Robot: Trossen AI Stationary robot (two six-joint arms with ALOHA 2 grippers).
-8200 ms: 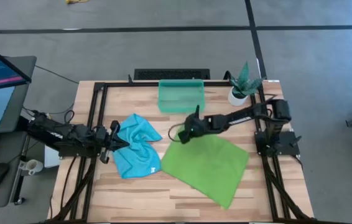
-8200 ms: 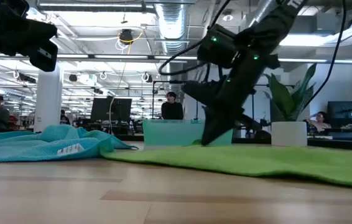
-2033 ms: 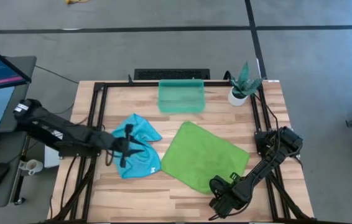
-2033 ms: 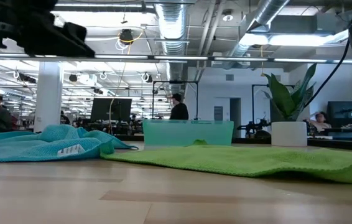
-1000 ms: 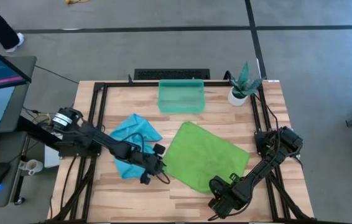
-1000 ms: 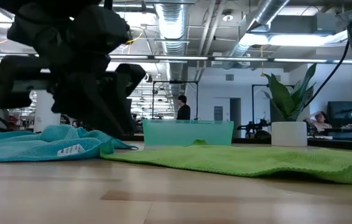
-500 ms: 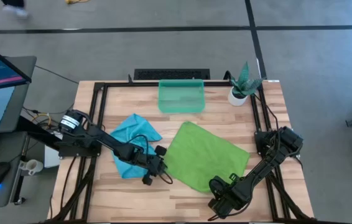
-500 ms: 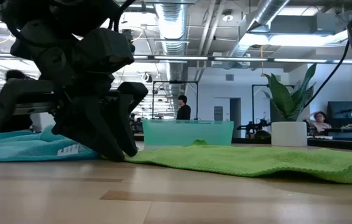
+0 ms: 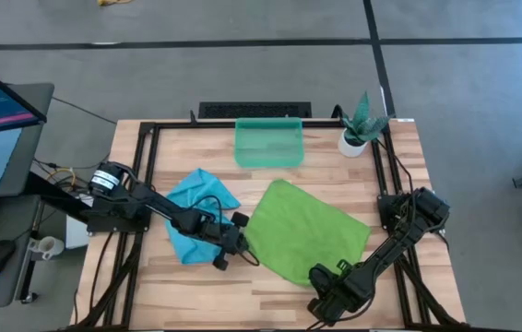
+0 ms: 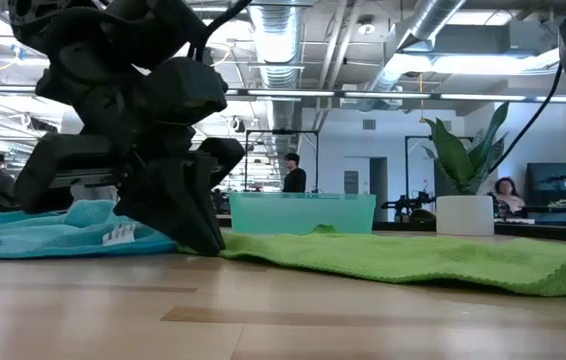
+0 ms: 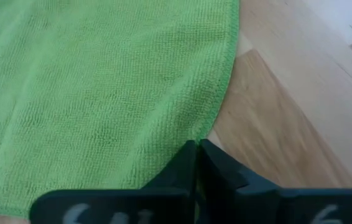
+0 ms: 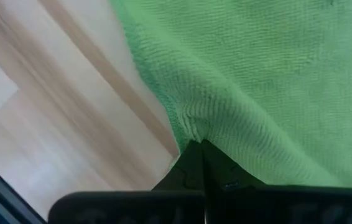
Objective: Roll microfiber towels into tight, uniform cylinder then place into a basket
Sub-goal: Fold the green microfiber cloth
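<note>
The lime green towel (image 9: 305,231) lies spread on the table's middle right, with one corner pointing left. My left gripper (image 9: 240,242) is shut at that left corner, also seen in the low view (image 10: 200,243). My right gripper (image 9: 321,293) is shut at the towel's near edge, and its arm hides the near corner from above. The turquoise towel (image 9: 201,214) lies crumpled to the left, under my left arm. The teal basket (image 9: 267,143) stands at the far middle. My left gripper pinches the green towel's hemmed edge at its left corner (image 11: 210,124) between its two fingers. The fingers slant down from the table's left. The towel lies flat on the table around them. My right gripper pinches the green towel's near edge (image 12: 185,132) between its two fingers from above, pointing down. The cloth puckers up into the fingertips, and the rest lies on the table.
A white pot with a green plant (image 9: 358,134) stands at the far right corner. Black frame rails (image 9: 146,175) run along the table's left, right and far sides. Bare wood (image 9: 196,295) lies at the near left. People show in the room behind.
My left gripper has sunk and gone a little toward the table's right edge, down onto the green towel's left corner. Both towels lie as before.
</note>
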